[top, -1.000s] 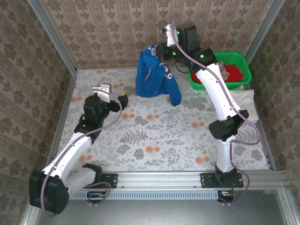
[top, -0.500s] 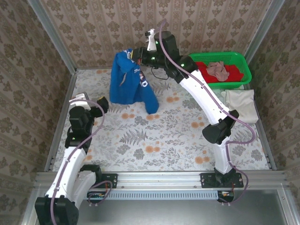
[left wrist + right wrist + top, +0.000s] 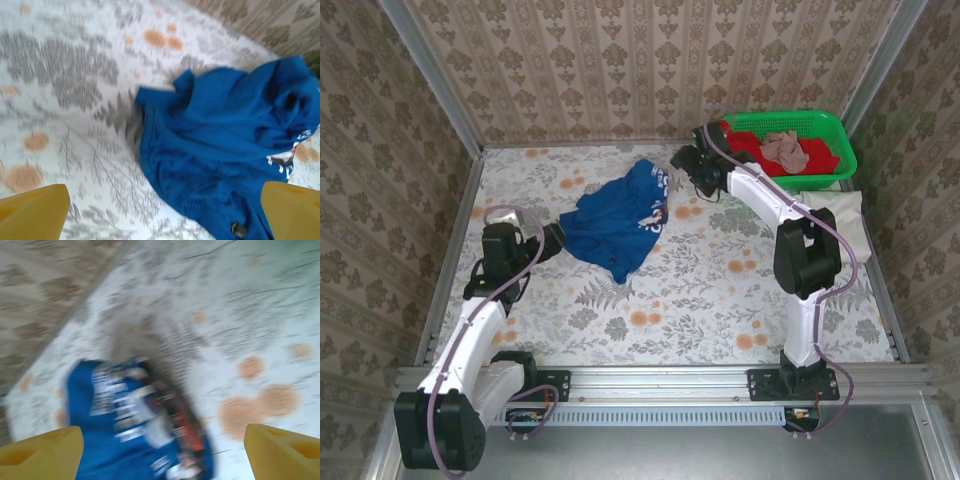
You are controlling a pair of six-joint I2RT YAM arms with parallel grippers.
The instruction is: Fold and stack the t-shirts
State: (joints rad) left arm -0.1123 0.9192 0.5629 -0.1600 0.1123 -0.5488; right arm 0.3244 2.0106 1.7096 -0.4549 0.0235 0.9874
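Looking at the blue t-shirt [image 3: 615, 222] lying in a crumpled heap on the floral table [image 3: 720, 300], not folded at all, with white lettering and some red print facing up at its far-right end. Just left of the blue t-shirt, got the left end effector [image 3: 553, 240] up above the table, yellow fingers [image 3: 35, 210] spread wide with nothing between them, pointed at the cloth. Right by the blue t-shirt's far-right corner, spotted the right end effector [image 3: 685, 163], fingers [image 3: 285, 452] splayed apart too, gripping nothing. Well off to the right of the blue t-shirt: cream-white t-shirt [image 3: 847, 222] lying at the table's edge. Back-right of the blue t-shirt: green basket [image 3: 847, 155] holding red cloth [image 3: 748, 143] and pinkish cloth [image 3: 785, 148].
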